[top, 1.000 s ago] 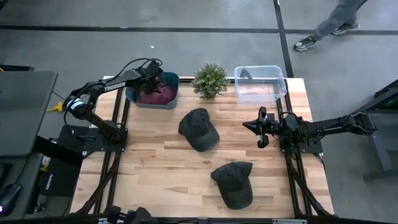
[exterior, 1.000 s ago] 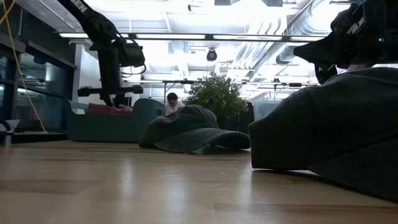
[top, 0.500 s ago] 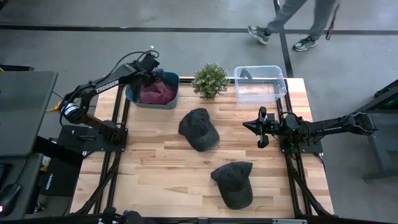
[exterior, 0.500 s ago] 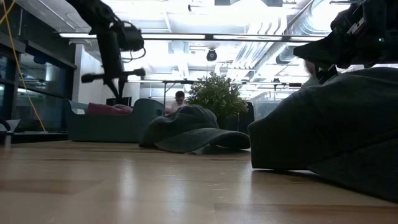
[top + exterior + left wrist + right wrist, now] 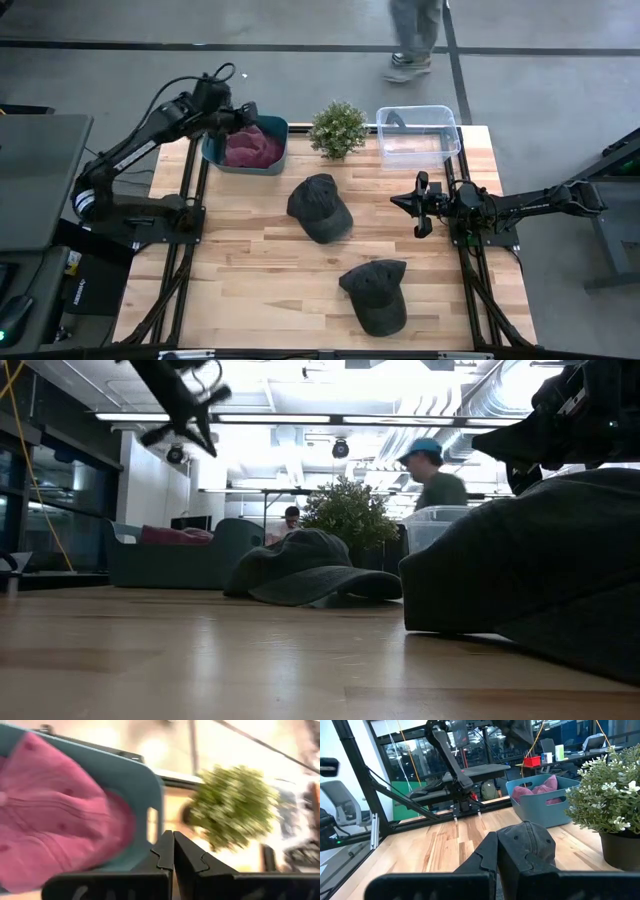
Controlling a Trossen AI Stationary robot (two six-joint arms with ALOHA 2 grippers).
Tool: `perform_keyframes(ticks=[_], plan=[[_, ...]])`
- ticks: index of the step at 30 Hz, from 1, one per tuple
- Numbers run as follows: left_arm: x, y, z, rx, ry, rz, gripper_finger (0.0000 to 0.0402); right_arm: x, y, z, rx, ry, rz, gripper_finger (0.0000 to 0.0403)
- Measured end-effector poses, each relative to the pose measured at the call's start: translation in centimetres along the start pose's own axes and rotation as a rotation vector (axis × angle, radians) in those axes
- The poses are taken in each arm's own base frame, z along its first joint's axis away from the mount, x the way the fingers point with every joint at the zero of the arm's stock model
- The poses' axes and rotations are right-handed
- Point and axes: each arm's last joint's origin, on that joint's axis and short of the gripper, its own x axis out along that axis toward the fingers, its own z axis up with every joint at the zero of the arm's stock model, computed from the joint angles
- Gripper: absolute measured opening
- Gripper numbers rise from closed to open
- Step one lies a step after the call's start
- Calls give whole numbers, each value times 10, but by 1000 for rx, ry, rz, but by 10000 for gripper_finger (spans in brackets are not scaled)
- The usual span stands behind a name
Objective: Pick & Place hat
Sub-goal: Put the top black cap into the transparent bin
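A pink hat (image 5: 250,148) lies in the teal bin (image 5: 277,128) at the table's far left; the left wrist view shows the hat (image 5: 55,835) and the bin (image 5: 142,785) below my fingers. My left gripper (image 5: 240,112) (image 5: 173,851) is shut and empty, raised above the bin's far left rim. One dark hat (image 5: 320,207) (image 5: 527,842) rests on its brim at the table's middle. A second dark hat (image 5: 375,296) (image 5: 540,560) lies near the near edge. My right gripper (image 5: 397,202) (image 5: 496,855) is shut and hovers right of the middle hat, pointing at it.
A potted plant (image 5: 337,128) stands at the far edge between the teal bin and a clear plastic bin (image 5: 418,133). Bare wood lies left of the dark hats. A person (image 5: 410,35) walks on the floor beyond the far edge.
My left gripper has risen from just above the pink hat in the bin, drawn back toward the table's far left corner, and tipped. The hats have stayed where they were. The person beyond the table has walked from right to left.
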Motion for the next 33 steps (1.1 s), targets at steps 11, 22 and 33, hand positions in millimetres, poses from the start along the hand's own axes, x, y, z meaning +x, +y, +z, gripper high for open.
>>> perform_keyframes(ticks=[11,22,33], plan=[[-42,-25,-45,125,145,-245,0,0,0,0,0,0,0,0],[-25,-53,-100,256,325,-228,0,0,0,0,0,-3,-14,0],[25,-74,-170,283,497,-295,0,0,0,0,0,-3,-14,0]])
